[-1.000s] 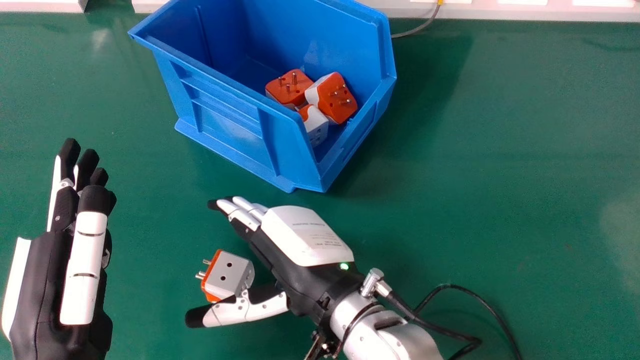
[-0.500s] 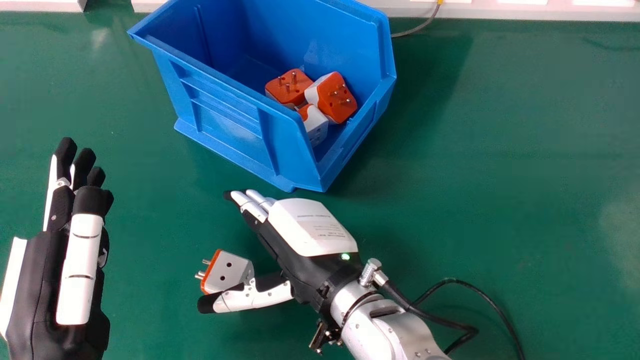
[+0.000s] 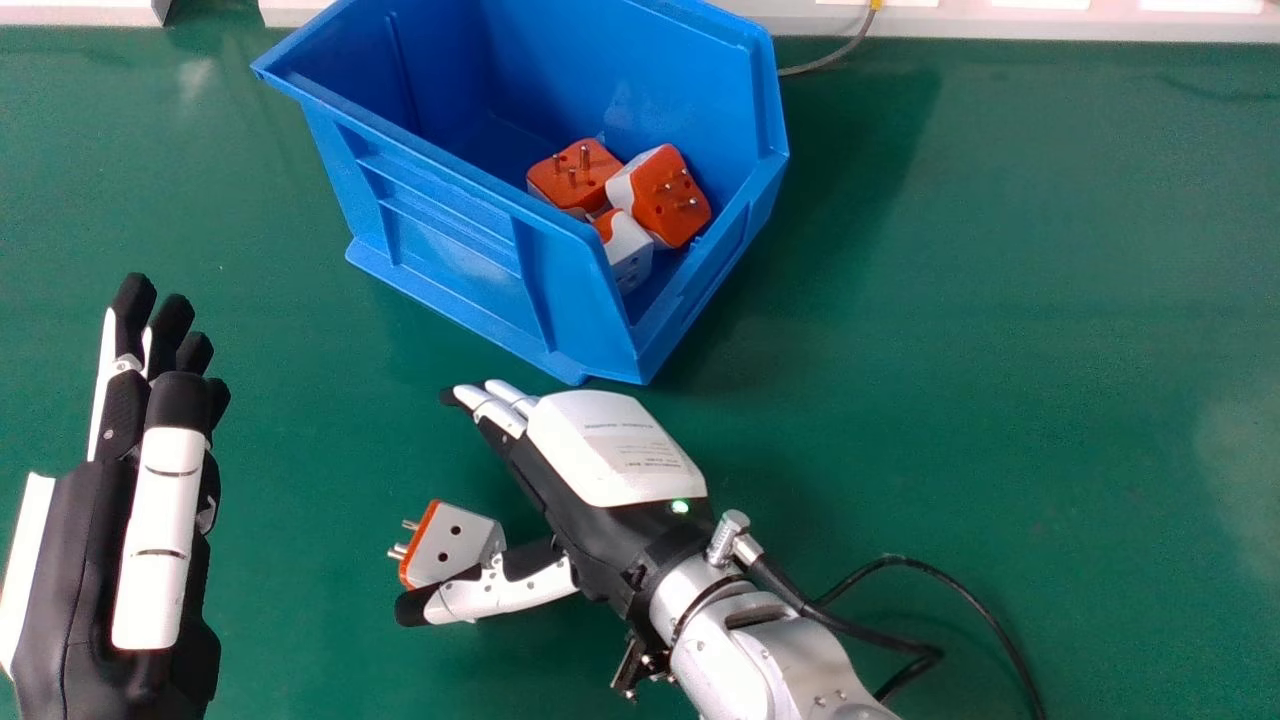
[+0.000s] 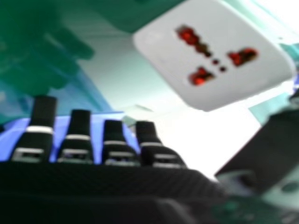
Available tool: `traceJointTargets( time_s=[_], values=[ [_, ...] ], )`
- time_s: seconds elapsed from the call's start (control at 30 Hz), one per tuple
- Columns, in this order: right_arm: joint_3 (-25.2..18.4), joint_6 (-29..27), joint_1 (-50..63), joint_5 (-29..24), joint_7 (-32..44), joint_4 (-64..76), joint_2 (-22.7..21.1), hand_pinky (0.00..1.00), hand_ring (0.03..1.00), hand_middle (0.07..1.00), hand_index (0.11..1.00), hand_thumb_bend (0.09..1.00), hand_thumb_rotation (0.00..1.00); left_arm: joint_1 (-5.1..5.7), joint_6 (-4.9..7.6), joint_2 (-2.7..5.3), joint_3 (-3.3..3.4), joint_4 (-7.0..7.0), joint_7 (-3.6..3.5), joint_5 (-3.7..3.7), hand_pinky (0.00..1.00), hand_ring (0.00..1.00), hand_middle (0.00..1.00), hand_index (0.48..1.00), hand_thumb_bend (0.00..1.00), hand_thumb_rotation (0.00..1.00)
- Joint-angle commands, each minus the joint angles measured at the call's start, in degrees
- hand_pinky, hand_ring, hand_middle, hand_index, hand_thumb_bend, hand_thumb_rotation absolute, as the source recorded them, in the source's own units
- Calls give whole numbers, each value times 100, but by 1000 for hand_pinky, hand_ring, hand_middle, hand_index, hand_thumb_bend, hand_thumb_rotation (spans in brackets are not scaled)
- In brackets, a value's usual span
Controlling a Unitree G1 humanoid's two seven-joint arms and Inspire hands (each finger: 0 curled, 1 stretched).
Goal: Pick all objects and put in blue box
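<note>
The right hand (image 3: 612, 455) is wide open, gripping nothing, with the adapter (image 3: 458, 543) by its thumb at eight o'clock. An off-centre pinch could skid it along the bench (image 3: 980, 330). The blue box (image 3: 450, 235) sits near twelve, the left hand (image 3: 160, 540) at nine.

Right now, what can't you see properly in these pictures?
- Head view: part of the floor inside the blue plastic box, hidden by its near wall.
- Head view: the lower corner of the boxy white-and-orange plug adapter on the table, behind the thumb of the black-and-white right hand.
- Head view: the wrist of the black-and-white left hand, cut off by the bottom edge.
</note>
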State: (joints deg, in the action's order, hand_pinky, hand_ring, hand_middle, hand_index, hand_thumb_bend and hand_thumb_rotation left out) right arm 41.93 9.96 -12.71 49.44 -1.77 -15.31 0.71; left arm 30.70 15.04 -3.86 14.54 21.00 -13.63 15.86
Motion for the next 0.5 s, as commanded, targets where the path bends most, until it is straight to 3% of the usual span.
traceJointTargets(
  time_s=[0.0,0.17,0.47],
  values=[
    [169,28,2,22,166,-29,68,762,888,930,896,698,553,9,99,-36,44,69,5,20,1000,1000,1000,1000,679,1000],
    [338,29,-44,166,184,-84,63,756,881,924,889,711,535,-7,138,-31,42,55,-3,-3,1000,1000,1000,1000,681,1000],
    [432,-21,-126,229,233,-187,77,740,868,915,883,725,510,-51,35,-58,47,72,25,5,1000,1000,1000,1000,688,1000]
  ],
)
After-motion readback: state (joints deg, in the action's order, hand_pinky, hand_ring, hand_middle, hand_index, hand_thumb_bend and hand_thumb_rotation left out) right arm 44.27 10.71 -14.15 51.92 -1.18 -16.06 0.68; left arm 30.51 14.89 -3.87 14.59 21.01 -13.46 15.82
